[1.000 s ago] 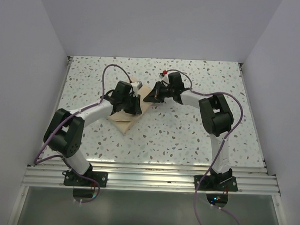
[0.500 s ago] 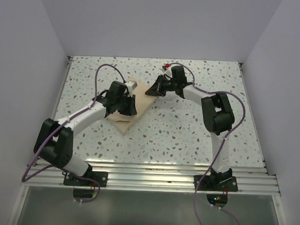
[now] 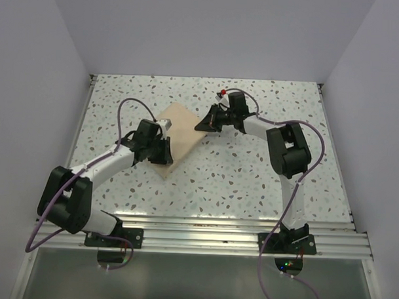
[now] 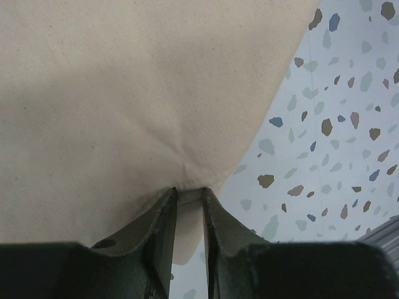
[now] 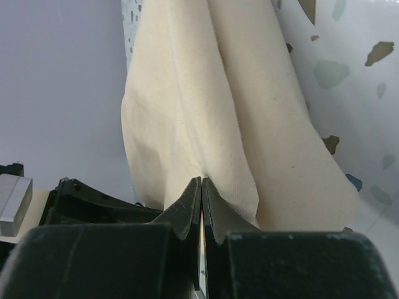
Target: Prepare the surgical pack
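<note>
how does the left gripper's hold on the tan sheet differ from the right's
The left gripper pinches the tan sheet with jaws slightly apart; the right gripper has jaws pressed tight. The left holds the sheet's left side, the right its right side. Both grip the same sheet.

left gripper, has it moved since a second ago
Yes. The left gripper, pinching the tan sheet with jaws slightly apart, has shifted left toward the left edge of the table and slightly toward the near rail.

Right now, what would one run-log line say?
left gripper: part open, pinching tan sheet, near edge | right gripper: shut on tan sheet, far corner | tan sheet: held at both ends
</note>
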Controlling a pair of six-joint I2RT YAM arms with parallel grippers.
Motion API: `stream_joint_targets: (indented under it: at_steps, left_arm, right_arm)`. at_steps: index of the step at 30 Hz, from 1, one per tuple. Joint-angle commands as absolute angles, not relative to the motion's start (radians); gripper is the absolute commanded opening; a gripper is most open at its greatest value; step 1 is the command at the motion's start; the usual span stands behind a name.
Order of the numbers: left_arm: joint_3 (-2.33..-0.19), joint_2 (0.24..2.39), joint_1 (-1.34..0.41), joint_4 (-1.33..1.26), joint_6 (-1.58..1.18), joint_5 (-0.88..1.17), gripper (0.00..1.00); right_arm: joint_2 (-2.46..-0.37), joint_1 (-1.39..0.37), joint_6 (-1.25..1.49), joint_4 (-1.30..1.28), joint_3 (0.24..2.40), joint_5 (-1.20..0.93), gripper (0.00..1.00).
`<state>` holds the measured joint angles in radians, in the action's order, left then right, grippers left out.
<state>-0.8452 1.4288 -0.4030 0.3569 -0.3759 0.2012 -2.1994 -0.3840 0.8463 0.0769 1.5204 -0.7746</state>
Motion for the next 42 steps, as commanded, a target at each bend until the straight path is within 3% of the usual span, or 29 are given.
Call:
stream_joint_targets:
  at_steps: [1,15,22,25,29,31,33,34,37,39,42]
  left_arm:
    - [-0.801,1.396,-0.394,0.361,-0.409,0.206,0.27]
    - [-0.906,1.263,-0.373,0.413,-0.43,0.186,0.27]
    - [-0.931,1.27,-0.204,0.449,-0.425,0.23,0.22]
    - [-0.951,1.259,-0.166,0.463,-0.425,0.235,0.22]
    - [-0.979,1.23,-0.161,0.472,-0.449,0.227,0.33]
    - [-0.97,1.21,-0.16,0.462,-0.477,0.235,0.42]
    - [-0.944,1.189,-0.16,0.44,-0.495,0.25,0.46]
    - [-0.925,1.177,-0.16,0.428,-0.517,0.258,0.48]
    - [-0.839,1.12,-0.16,0.365,-0.56,0.281,0.53]
    - [-0.778,1.069,-0.16,0.325,-0.587,0.297,0.99]
    - [-0.716,1.006,-0.16,0.293,-0.621,0.324,0.99]
  right_arm:
    - [-2.223,-0.379,0.813,0.08,1.499,-0.769,0.0]
    - [-2.183,-0.383,0.799,0.003,1.548,-0.773,0.0]
    - [-2.134,-0.419,0.825,0.003,1.543,-0.785,0.0]
    - [-2.065,-0.42,0.787,-0.117,1.529,-0.735,0.0]
    - [-1.953,-0.422,0.649,-0.31,1.497,-0.66,0.02]
    - [-1.872,-0.42,0.617,-0.383,1.427,-0.635,0.3]
    - [-1.821,-0.42,0.563,-0.449,1.36,-0.577,0.64]
    - [-1.801,-0.42,0.54,-0.5,1.339,-0.552,0.98]
    - [-1.75,-0.42,0.473,-0.597,1.272,-0.488,0.99]
    - [-1.732,-0.417,0.465,-0.588,1.217,-0.509,0.99]
    - [-1.672,-0.414,0.506,-0.418,1.082,-0.592,0.99]
